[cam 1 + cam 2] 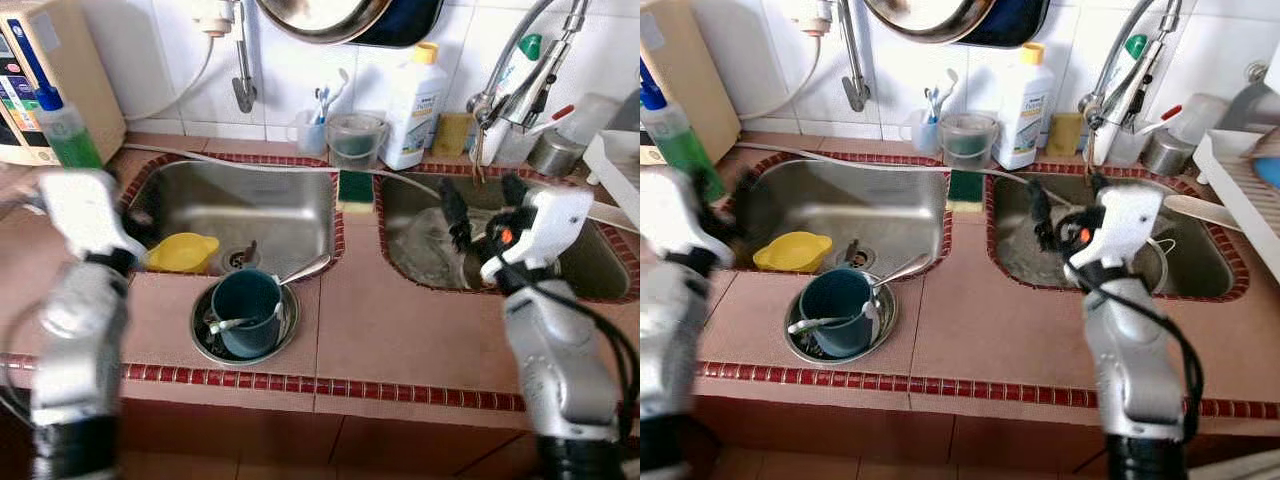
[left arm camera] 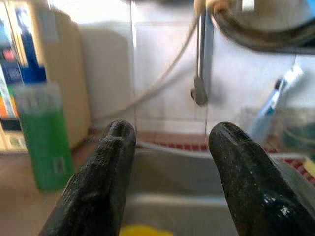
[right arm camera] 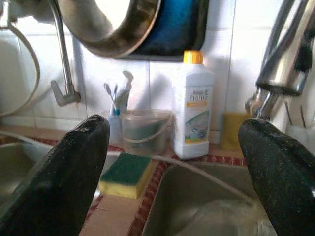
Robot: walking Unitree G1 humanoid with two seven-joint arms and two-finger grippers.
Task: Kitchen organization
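Both pincers gape apart, holding nothing. Head view: right pincer (image 1: 480, 215) hovers over the right sink (image 1: 600, 275); left pincer (image 2: 170, 162) faces the left sink (image 1: 240, 205). Near, a mug (image 1: 245, 310) sits in a bowl (image 1: 205, 340) at the counter's edge; a careless sweep could tip it.

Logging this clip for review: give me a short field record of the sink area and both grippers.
setting: tiled counter with two steel sinks
left sink: yellow bowl inside
front counter: teal mug in a metal bowl, spoon resting in it
divider: green-yellow sponge
back ledge: white bottle
left gripper: open, over left sink
right gripper: open, over right sink
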